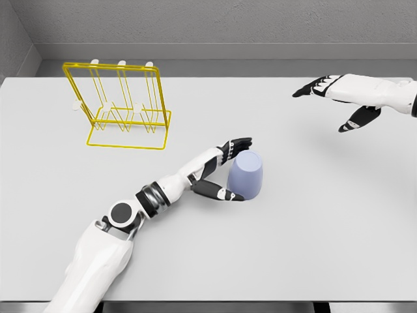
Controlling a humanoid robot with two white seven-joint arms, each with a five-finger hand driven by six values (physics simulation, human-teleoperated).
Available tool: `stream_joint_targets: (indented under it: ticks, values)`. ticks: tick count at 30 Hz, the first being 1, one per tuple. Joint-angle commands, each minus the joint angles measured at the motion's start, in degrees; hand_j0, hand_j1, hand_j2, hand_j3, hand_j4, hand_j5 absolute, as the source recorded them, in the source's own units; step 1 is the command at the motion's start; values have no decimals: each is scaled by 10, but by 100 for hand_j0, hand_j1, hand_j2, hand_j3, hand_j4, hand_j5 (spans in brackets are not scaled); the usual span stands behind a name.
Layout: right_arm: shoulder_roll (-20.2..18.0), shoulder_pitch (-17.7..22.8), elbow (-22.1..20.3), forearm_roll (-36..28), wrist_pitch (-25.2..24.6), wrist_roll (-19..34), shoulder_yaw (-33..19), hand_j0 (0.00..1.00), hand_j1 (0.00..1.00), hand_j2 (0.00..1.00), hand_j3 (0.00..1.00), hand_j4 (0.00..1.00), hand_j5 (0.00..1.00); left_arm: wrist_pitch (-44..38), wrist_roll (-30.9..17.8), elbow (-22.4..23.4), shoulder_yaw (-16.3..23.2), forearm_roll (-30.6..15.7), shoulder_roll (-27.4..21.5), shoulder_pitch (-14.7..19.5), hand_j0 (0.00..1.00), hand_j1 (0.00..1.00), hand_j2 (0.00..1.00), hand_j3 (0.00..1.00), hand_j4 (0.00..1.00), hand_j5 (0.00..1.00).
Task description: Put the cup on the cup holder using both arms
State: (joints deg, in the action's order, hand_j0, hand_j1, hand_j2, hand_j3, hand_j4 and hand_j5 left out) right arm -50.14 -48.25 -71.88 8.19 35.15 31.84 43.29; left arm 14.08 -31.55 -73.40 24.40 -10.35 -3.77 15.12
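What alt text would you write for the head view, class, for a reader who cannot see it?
The left hand cups its fingers around a lavender cup on a white table, thumb and fingers either side. A yellow wire cup holder stands at the far left; the right hand hovers open at the upper right.

No words, letters, numbers or signs can be read anywhere in the head view.
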Motion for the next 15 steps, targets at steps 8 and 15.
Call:
stream_joint_targets:
  ticks: [8,15]
  values:
    - [-3,1,0,-4,-2,0,-1,100,100,100,100,100,100,1,0,1,1,-3,13,-1,100,100,100,100,100,100]
    - [-4,4,0,-4,-2,1,-13,100,100,100,100,100,100,1,0,1,8,-2,15,-1,84,84,84,84,84,84]
